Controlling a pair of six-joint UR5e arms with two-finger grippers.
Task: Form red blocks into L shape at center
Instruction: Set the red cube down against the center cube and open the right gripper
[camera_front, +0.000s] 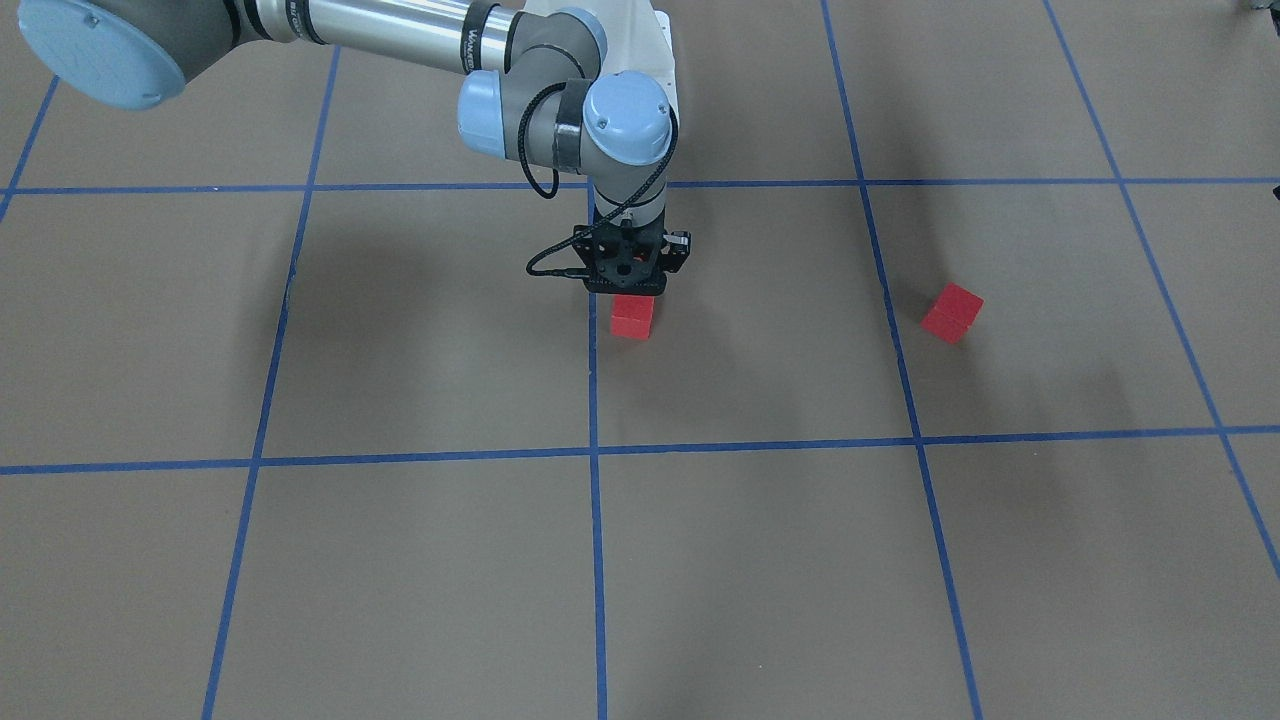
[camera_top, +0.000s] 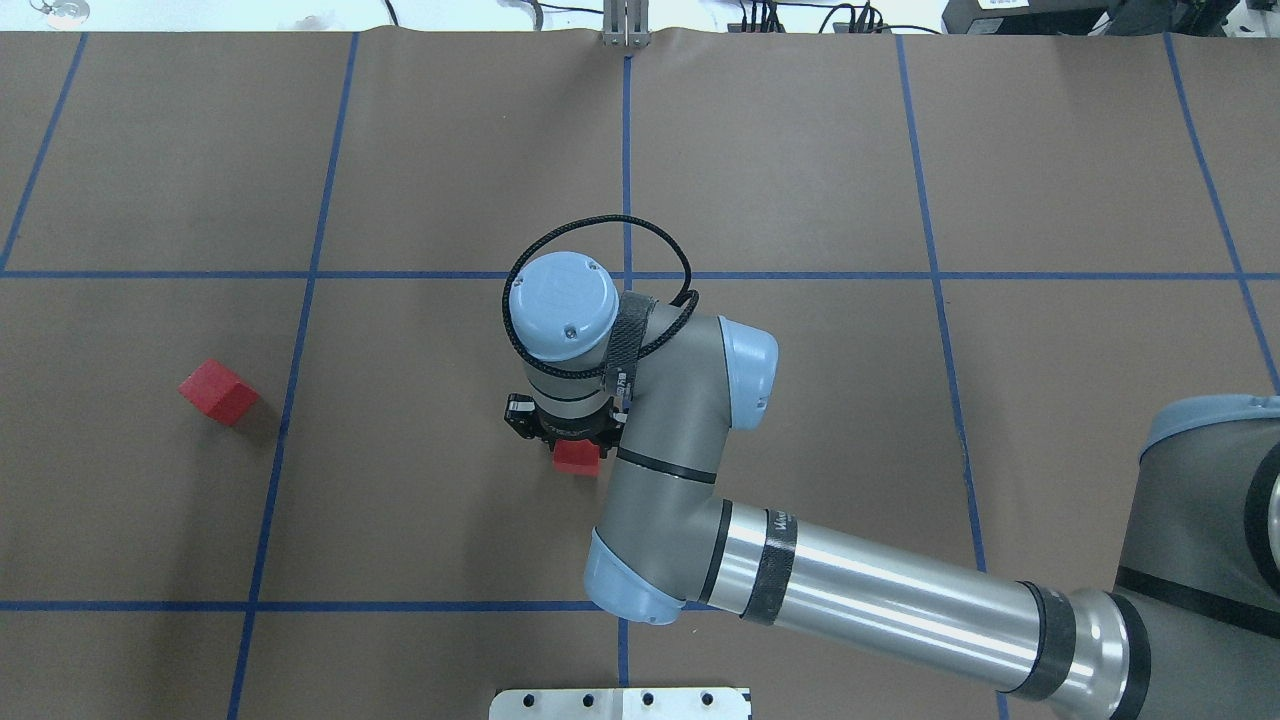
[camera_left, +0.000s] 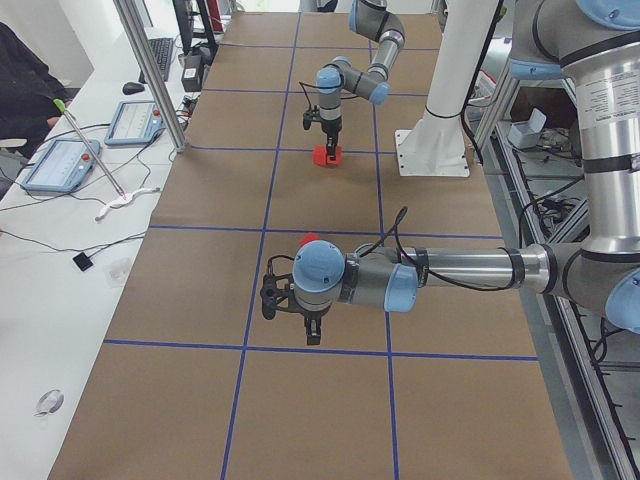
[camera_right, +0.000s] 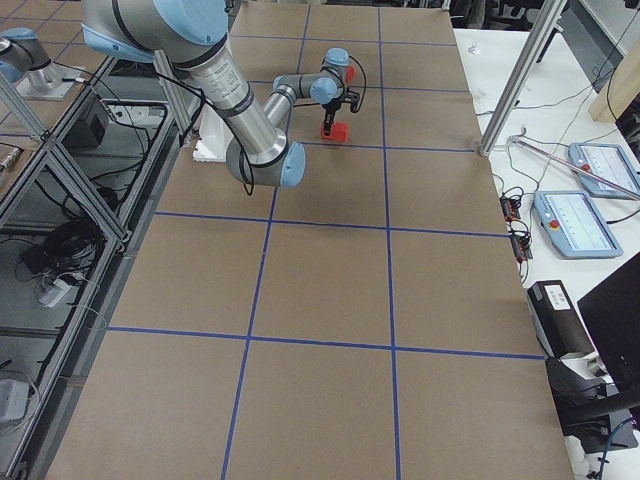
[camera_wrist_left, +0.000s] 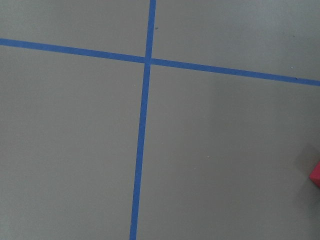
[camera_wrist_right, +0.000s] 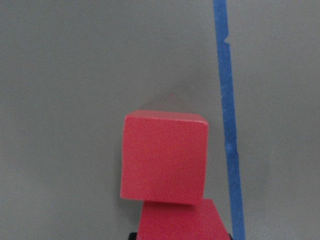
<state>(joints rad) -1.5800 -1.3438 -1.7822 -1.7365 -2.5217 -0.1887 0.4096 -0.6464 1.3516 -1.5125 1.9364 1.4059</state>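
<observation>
My right gripper (camera_front: 630, 296) points straight down at the center of the brown gridded surface (camera_front: 760, 340), beside a blue tape line. It is shut on a red block (camera_wrist_right: 181, 221) held low at the table. This block touches a second red block (camera_wrist_right: 164, 157) resting just beyond it. Only one block of this pair (camera_front: 632, 316) shows in the front view. The third red block (camera_front: 952, 312) lies alone a grid square away, also in the overhead view (camera_top: 219, 392). My left gripper (camera_left: 312, 338) hovers near that block; I cannot tell whether it is open or shut.
The white robot base plate (camera_top: 620, 703) sits at the table's near edge. The right arm's forearm (camera_top: 880, 590) stretches low across the table. A metal post (camera_left: 150, 75), tablets and cables stand along the operators' side.
</observation>
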